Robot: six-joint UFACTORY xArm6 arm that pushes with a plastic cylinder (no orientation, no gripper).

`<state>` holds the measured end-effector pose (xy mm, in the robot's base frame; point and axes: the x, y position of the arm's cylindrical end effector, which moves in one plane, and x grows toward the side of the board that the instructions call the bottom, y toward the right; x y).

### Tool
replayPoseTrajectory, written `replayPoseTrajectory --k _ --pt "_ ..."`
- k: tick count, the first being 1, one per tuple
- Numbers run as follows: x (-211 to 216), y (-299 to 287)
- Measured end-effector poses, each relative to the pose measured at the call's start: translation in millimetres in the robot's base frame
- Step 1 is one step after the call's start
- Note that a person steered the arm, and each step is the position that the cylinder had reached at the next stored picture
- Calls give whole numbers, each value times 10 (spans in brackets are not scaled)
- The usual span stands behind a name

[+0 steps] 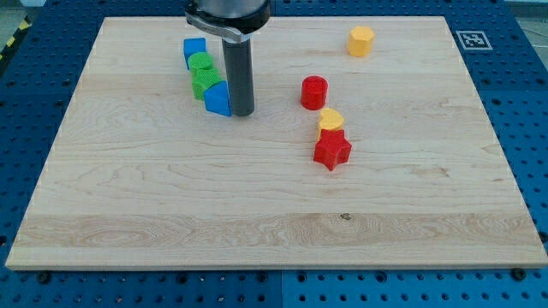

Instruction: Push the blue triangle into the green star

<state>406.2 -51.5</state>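
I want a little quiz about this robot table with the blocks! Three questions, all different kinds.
1. True or false: my tip is at the blue triangle's right side in the view.
2. Which block lies nearest the view's top right corner? A) red cylinder B) yellow hexagon C) red star
3. Fill in: the small yellow block touches the red ____.

Key: 1 true; 2 B; 3 star.

The green star touches the blue triangle; the green block and blue cube sit above it.
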Motion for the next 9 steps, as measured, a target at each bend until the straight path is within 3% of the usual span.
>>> replayPoseTrajectory --k 3,7,8,9 --pt "-20 -171" --pt "-37 277" --pt "-157 157" --pt "-577 74"
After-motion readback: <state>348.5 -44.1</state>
